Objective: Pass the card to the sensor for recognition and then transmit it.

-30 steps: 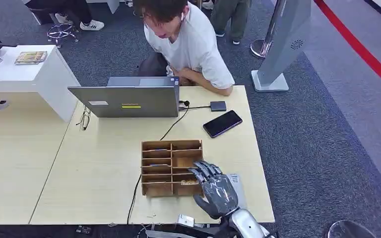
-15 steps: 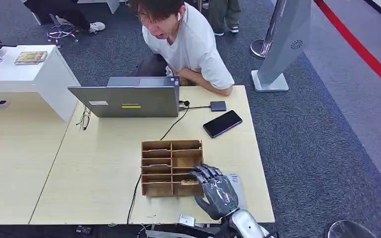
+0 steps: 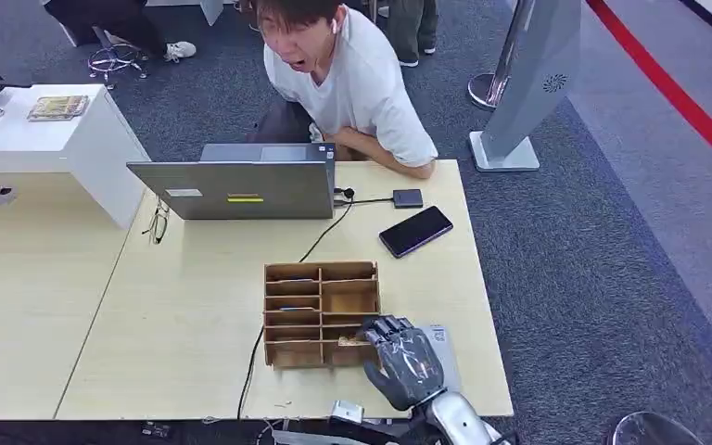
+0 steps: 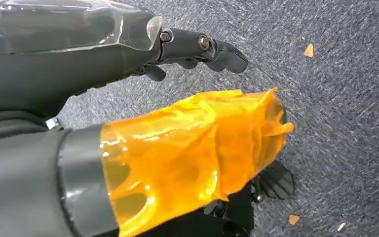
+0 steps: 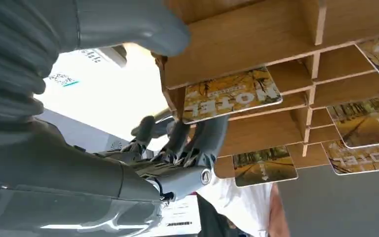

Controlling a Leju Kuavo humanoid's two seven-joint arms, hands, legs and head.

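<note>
**A:** Where is the thin, flat yellow-printed "MOTEL" key card point(image 5: 231, 100) right now?

**B:** It stands upright in a slot of the small wooden compartment rack point(image 3: 321, 312) on the pale wooden table point(image 3: 185, 324), on the rack's right side nearest the robot. One long edge pokes up above the dividers.

**A:** And the grey right hand point(image 3: 406, 363)?

**B:** At the rack's near right corner. From the wrist, its dark fingers point(image 5: 197, 143) reach over behind that protruding edge with the thumb on the robot's side of the rack; I can't tell whether anything touches the card yet.

**A:** How will it handle?

**B:** Probably light, stiff and slick, so it should slide out easily but may slip from a loose pinch. I'd take the exposed edge between thumb and fingertip and draw it straight up out of the slot.

**A:** The left hand point(image 4: 197, 49)?

**B:** Hanging over the grey carpet, fingers open, holding nothing.
</note>
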